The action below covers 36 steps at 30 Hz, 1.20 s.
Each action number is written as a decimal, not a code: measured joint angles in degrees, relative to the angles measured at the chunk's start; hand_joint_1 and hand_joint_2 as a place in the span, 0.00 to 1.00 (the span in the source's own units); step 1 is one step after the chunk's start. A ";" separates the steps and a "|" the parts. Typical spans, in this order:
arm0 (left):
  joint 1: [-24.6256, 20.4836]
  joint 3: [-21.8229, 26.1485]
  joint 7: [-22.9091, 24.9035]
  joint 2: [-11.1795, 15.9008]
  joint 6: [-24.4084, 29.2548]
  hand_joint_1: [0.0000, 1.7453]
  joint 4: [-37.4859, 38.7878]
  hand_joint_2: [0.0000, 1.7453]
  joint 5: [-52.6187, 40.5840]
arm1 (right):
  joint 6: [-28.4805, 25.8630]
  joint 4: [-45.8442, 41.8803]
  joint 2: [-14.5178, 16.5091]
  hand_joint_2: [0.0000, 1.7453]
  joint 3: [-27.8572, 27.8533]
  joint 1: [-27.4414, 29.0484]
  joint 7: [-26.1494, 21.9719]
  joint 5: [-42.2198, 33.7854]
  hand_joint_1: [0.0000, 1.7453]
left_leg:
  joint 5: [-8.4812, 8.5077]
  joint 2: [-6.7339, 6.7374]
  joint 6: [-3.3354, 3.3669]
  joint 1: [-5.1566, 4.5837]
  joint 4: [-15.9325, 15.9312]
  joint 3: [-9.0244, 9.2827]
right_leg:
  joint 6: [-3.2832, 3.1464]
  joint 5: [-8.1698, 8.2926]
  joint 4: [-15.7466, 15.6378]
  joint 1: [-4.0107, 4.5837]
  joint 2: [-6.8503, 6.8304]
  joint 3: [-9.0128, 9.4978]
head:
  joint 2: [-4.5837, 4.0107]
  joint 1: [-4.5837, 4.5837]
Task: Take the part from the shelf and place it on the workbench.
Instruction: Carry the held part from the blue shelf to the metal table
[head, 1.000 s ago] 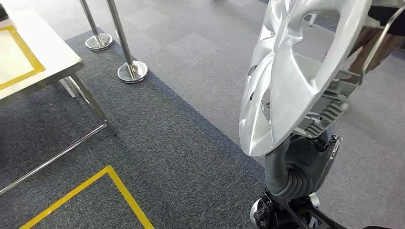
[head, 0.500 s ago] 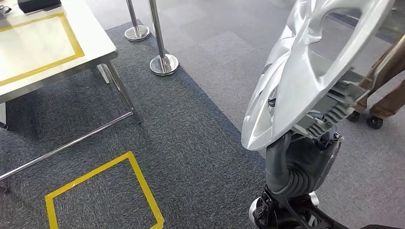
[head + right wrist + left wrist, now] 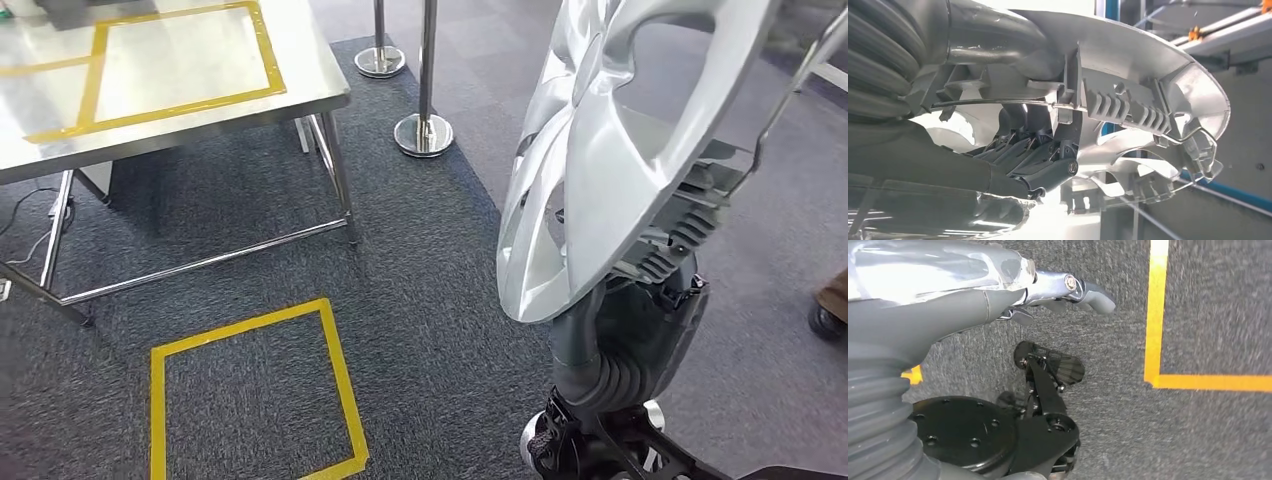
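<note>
The part is a silver wheel cover [image 3: 600, 170], held upright and tilted at the right of the head view, well above the carpet. My right hand [image 3: 1033, 155] grips it from behind, with the dark fingers hooked into its ribbed inner rim [image 3: 1128, 107]; from the head the cover hides the hand itself. The workbench [image 3: 300, 95], a steel table marked with a yellow tape rectangle, stands at the upper left, away from the cover. My left hand [image 3: 1048, 290] hangs over the carpet and holds nothing.
Two chrome barrier posts [image 3: 424, 130] stand on round bases just right of the workbench. A yellow tape square [image 3: 340, 380] marks the dark carpet in front of me. A person's shoe [image 3: 830, 312] is at the right edge. Thin table legs [image 3: 335, 180] reach the floor.
The camera has turned: the workbench, posts and floor square have slid right and more of the tabletop shows. The wheel cover stays in my right hand.
</note>
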 joint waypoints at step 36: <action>0.53 0.63 -1.10 0.37 0.22 0.00 0.00 1.00 0.98 | -0.17 0.87 -0.18 1.00 0.62 1.26 0.01 0.11 1.00 | 0.21 -2.19 -2.20 0.55 0.32 -1.37 | -0.81 1.89 -6.08 -0.07 0.99 2.67 | 0.01 -0.10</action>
